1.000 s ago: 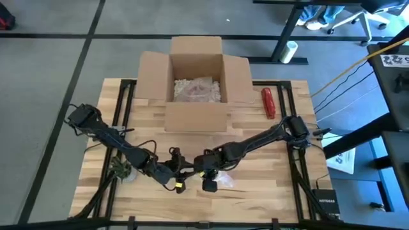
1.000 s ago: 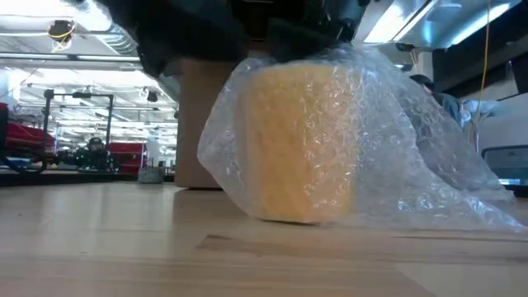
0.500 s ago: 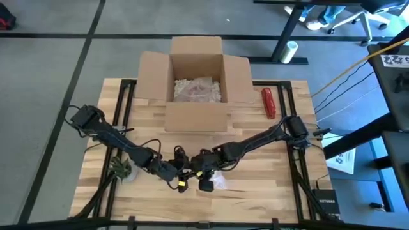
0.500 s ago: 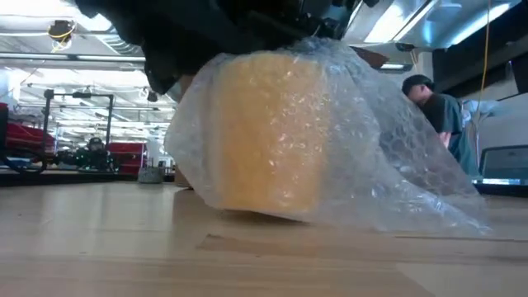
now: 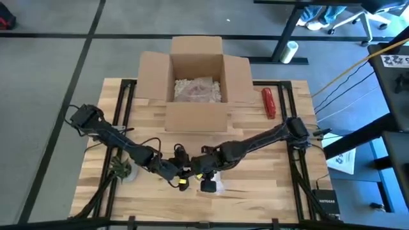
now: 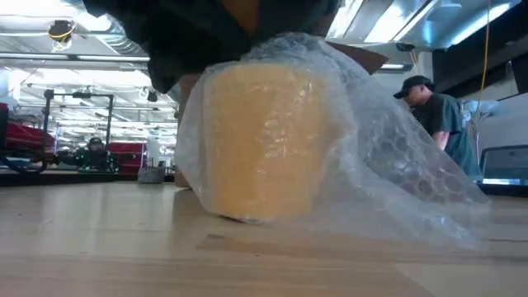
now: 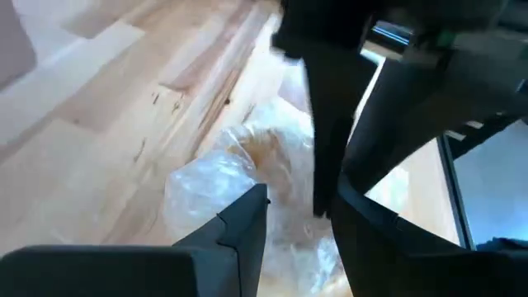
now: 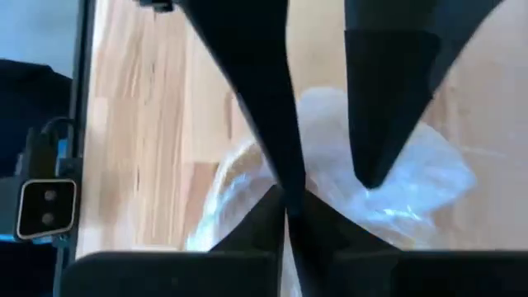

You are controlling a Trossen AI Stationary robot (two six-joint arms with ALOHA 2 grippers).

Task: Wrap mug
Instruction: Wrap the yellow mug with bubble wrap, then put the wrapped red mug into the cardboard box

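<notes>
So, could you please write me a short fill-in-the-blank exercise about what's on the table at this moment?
1. The yellow mug is covered in clear ____ wrap.
2. The open cardboard box stands at the table's ____ edge, away from the arms' bases.
3. The red tool lies to the ____ of the box in the high view.
4. The left gripper and right gripper meet over the ____.

Missing words: bubble; far; right; mug

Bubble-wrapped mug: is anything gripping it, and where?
The right end effector seems to pinch the bubble wrap over the mug; the left end effector is open.
</notes>
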